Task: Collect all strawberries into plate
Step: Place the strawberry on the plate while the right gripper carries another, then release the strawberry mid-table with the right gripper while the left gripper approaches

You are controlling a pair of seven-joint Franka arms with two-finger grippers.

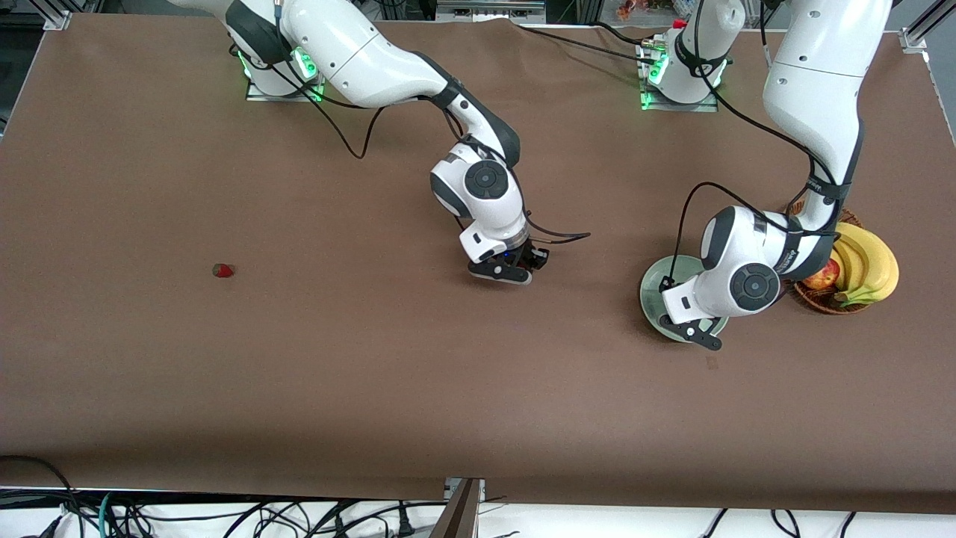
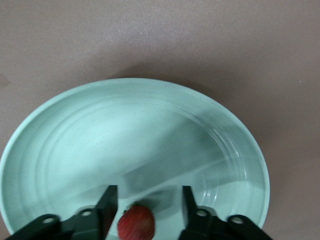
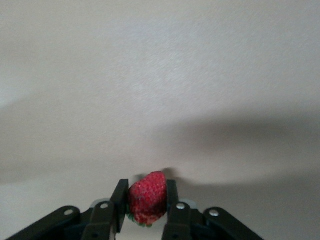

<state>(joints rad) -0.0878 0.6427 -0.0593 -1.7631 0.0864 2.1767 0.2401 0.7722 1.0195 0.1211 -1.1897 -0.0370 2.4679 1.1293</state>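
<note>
Left claw (image 2: pixel 146 212) over the round pale mint-green plate (image 1: pixel 653 284), fingers spread; a small red strawberry (image 2: pixel 136 223) sits between them, clear of both pads, over the plate's floor. Right claw (image 3: pixel 146 204) low over mid-desk (image 1: pixel 373 373), pinching a second red strawberry (image 3: pixel 146 198). Third strawberry (image 1: pixel 223 270) lies alone on the brown desk toward the right arm's end. Plate just beside brown wicker fruit basket (image 1: pixel 821 300).

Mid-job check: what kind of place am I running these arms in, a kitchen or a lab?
Most likely a robotics lab bench, not a kitchen. Two arms are bolted to base plates on a table under a plain brown cover, loose cables trail along its edge, and metal framing stands at the corners.
</note>
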